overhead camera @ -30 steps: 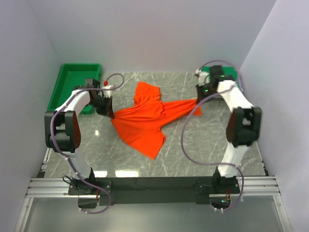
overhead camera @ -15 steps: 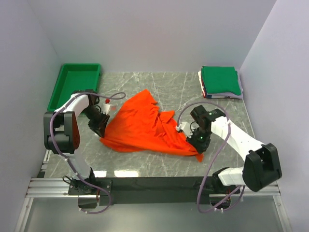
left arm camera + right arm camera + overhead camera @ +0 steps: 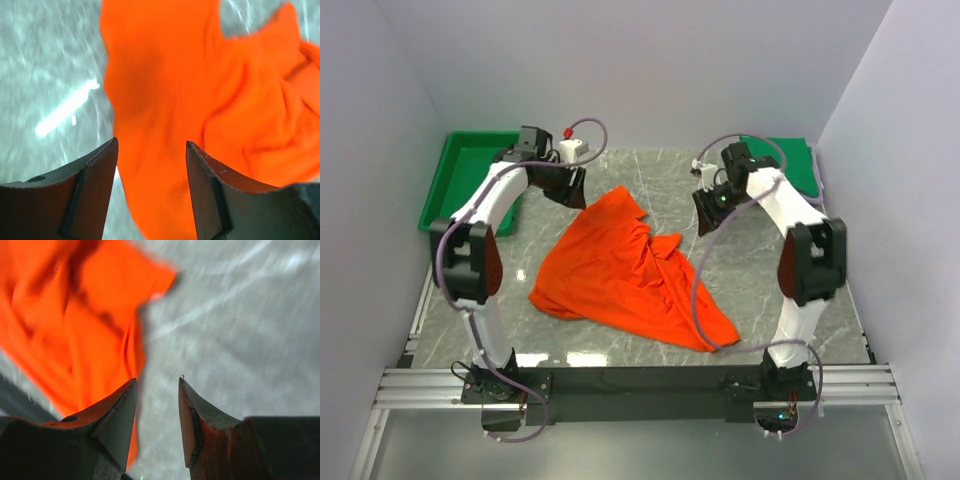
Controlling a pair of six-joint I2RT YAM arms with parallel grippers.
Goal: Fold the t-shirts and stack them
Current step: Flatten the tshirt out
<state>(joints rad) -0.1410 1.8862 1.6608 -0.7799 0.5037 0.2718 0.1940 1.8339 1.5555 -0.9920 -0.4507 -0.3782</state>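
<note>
Top external: crumpled soft orange-red tee (image 3: 620, 275)

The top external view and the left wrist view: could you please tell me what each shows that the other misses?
Only the top external view shows the green tray, the folded green shirt at the back right, and the whole crumpled orange shirt. Only the left wrist view shows the left gripper close up, open and empty above that shirt. Both show the orange shirt on the marble table.
</note>
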